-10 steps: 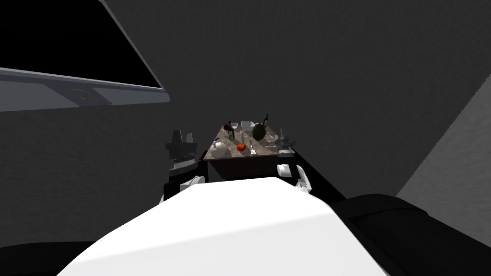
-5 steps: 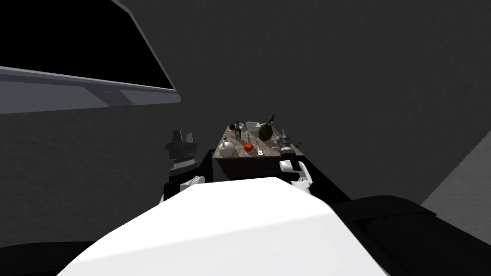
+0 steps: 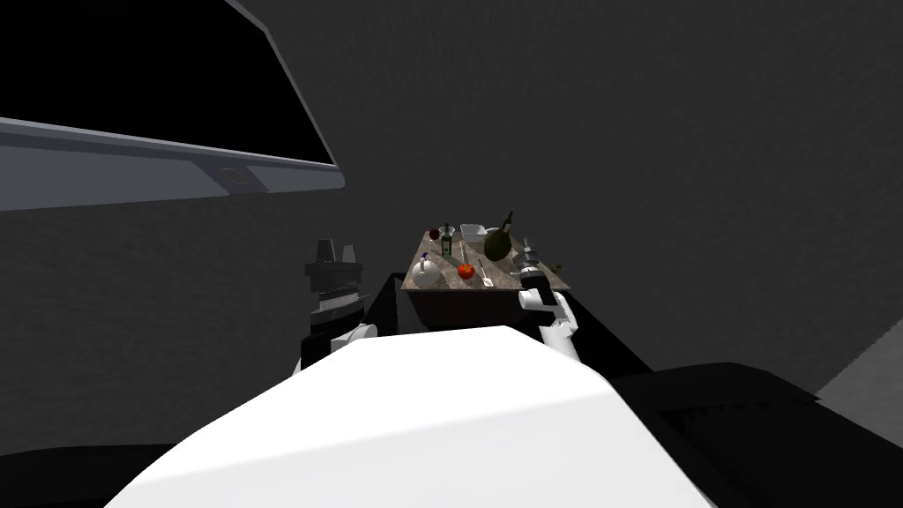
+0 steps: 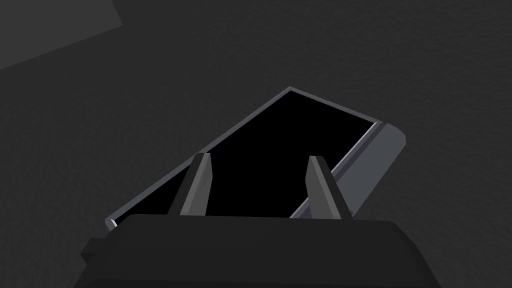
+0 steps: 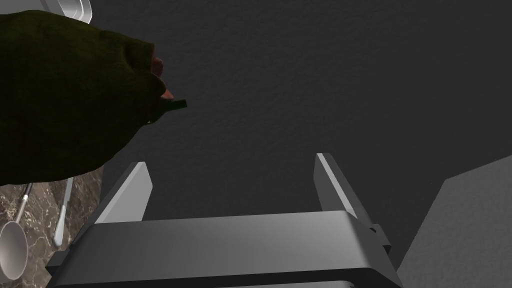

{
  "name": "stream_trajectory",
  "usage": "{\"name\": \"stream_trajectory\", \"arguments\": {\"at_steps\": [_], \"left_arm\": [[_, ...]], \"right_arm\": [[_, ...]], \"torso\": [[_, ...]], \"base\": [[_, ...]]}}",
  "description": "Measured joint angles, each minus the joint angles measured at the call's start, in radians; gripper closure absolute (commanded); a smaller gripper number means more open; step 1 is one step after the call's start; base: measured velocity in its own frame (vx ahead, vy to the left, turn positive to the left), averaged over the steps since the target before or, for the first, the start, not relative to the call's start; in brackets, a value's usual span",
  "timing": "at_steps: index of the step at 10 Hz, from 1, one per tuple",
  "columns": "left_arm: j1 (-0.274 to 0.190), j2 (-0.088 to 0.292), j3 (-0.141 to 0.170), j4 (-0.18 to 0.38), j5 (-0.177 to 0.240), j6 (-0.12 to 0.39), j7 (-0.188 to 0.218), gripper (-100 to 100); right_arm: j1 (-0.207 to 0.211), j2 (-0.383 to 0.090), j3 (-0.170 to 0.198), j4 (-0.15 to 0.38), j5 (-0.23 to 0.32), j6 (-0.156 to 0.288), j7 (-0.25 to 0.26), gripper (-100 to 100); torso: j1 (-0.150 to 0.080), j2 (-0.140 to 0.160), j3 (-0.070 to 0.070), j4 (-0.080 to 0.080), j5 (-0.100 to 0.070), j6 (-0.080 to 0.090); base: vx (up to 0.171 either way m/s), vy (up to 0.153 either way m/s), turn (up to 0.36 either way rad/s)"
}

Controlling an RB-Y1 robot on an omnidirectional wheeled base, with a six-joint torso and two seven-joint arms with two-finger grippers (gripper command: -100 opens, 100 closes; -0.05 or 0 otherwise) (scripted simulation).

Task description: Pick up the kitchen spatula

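Two thin, light grey right fingers (image 5: 127, 192) stand wide apart with nothing between them, at the near right corner of the brown marble-topped desk (image 3: 503, 283). The slim, pale kitchen spatula (image 3: 485, 274) lies flat on the desk close to its near edge. Its thin handle points away from me and its small flat blade is at the nearer end. It lies just right of a red tomato (image 3: 466, 271) and left of the right fingers, apart from both. A bulky dark green round thing (image 5: 60, 100) stands beyond the spatula, close beside the right fingers, and a pale spoon (image 5: 12, 250) lies on the marble by it. A white teapot (image 3: 427, 275) sits near the desk's near left corner. Plain dark grey floor (image 3: 705, 220) lies open around the desk. The left fingers (image 4: 197, 185), raised well to the left of the desk, are likewise parted and hold nothing.
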State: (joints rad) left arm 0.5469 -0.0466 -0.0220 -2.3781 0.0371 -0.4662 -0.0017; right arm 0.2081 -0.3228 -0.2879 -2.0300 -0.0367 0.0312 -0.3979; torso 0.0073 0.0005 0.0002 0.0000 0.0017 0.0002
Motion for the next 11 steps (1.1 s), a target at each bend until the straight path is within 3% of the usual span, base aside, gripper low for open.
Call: {"name": "stream_trajectory", "arguments": {"at_steps": [4,5,11], "left_arm": [[0.0,0.0,0.0,0.0,0.0,0.0,0.0,0],[0.0,0.0,0.0,0.0,0.0,0.0,0.0,0],[0.0,0.0,0.0,0.0,0.0,0.0,0.0,0]], "right_arm": [[-0.078,-0.034,-0.041,0.073,-0.029,0.132,-0.078,-100],[-0.081,-0.04,-0.049,0.091,-0.037,0.151,-0.095,-100],[-0.194,-0.111,-0.108,0.246,-0.101,0.31,-0.22,-100]], "torso": [[-0.001,-0.001,-0.001,0.0,0.0,0.0],[-0.002,0.0,0.0,0.0,0.0,0.0],[-0.003,-0.001,0.0,0.0,0.0,0.0]], "base": [[0.024,0.095,0.064],[0.0,0.111,0.072],[0.017,0.072,0.044]]}}
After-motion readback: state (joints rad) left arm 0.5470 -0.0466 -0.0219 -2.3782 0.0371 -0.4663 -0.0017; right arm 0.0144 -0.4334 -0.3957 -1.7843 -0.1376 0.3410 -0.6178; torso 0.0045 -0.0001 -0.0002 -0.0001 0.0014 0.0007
